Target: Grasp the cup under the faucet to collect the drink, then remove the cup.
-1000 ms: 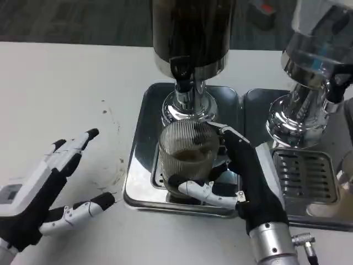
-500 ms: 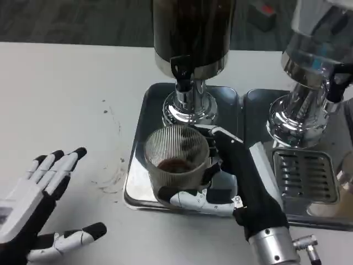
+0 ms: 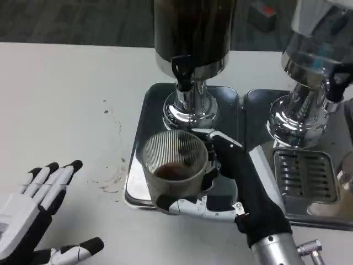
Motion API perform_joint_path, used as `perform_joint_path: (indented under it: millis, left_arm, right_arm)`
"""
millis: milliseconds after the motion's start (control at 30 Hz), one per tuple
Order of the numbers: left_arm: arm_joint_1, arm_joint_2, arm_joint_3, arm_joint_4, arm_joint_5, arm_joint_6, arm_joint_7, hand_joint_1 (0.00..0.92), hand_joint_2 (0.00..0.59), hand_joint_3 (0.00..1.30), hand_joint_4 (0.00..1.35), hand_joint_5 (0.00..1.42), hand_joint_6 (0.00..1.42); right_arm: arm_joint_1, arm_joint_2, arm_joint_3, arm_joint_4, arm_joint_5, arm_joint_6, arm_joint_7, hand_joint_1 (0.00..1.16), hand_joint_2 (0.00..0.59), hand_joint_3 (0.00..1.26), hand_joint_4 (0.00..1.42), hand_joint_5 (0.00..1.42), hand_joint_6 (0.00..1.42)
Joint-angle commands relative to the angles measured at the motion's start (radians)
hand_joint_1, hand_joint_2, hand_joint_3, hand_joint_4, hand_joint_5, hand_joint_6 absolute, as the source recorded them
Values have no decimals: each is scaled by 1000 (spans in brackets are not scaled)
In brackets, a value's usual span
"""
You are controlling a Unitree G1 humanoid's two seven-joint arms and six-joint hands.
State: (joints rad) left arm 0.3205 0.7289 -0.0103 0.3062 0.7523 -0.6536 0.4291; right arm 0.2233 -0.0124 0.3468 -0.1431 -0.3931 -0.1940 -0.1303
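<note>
So there's a big white table [image 3: 60,99] with some faint brownish smudges on it, and sitting on it is a shiny square metal drip tray [image 3: 144,116]. A tall drink dispenser with a dark tank and chrome pedestal [image 3: 190,61] stands at the back of that tray, with a little black faucet [image 3: 180,70] sticking out the front. Off to the right there's a second dispenser with a clear tank and chrome base [image 3: 309,83] on its own tray, with a slotted metal grate [image 3: 305,175] in front of it.

The right hand [image 3: 229,176] has its fingers wrapped around a ribbed translucent glass cup [image 3: 172,171], thumb curled under the near side, so it's clamped on it pretty solidly. The cup sits over the front part of the drip tray, forward of the faucet rather than directly below it, and tilted a bit toward the camera. There's a small pool of dark brown drink in the bottom.

The left hand [image 3: 33,215] is down at the lower left over bare table, well apart from the tray, fingers spread and holding nothing.
</note>
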Motion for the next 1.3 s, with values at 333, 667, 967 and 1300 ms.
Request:
perform_joint_path:
  millis: [333, 667, 967, 1300]
  left_arm:
    - [47, 6, 4, -35, -1, -4, 25, 0, 129, 0, 0, 0, 0]
    - [45, 10, -3, -25, -2, -11, 18, 0, 129, 0, 0, 0, 0]
    - [33, 8, -9, -14, -7, -14, 10, 0, 129, 0, 0, 0, 0]
    - [19, -5, -21, -10, -13, -14, 6, 0, 133, 0, 0, 0, 0]
  right_arm:
    - [22, -16, 38, -111, -13, -11, 51, 1097, 232, 460, 582, 715, 928]
    - [37, -13, 46, -118, -9, -8, 63, 1096, 232, 468, 587, 732, 944]
    - [42, -10, 44, -122, -6, 1, 58, 1099, 223, 469, 603, 732, 964]
    - [41, -13, 44, -125, -16, -2, 56, 1089, 228, 469, 603, 749, 970]
